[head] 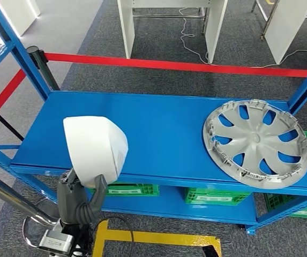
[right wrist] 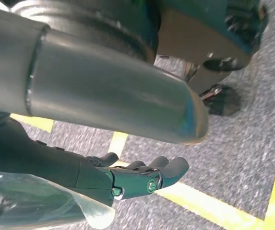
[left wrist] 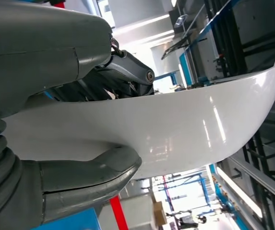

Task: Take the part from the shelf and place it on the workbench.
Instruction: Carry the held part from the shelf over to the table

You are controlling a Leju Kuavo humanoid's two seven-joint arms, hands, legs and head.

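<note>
In the lower left of the head view, the left hand (head: pixel 79 201) holds the white part (head: pixel 95 150), a smooth glossy shell with a rounded shape, and lifts it in front of the front edge of the blue shelf (head: pixel 159 134). In the left wrist view the same hand (left wrist: pixel 56 120) is clamped on the part (left wrist: pixel 186 129): the thick grey thumb (left wrist: pixel 92 175) presses on one face and the darker fingers (left wrist: pixel 128 72) lie on the other face. On the right side of the shelf board, a silver wheel cover (head: pixel 256 142) lies flat, well apart from the white part. Under this board, green crates (head: pixel 214 195) stand on the lower level. Behind the shelf, a red barrier tape (head: pixel 176 65) crosses the upper part of the frame over the grey carpet. In the right wrist view, the right hand (right wrist: pixel 139 175) hangs over the carpet floor with yellow lines (right wrist: pixel 208 206); its dark fingers are stretched out close to each other and they hold nothing.
</note>
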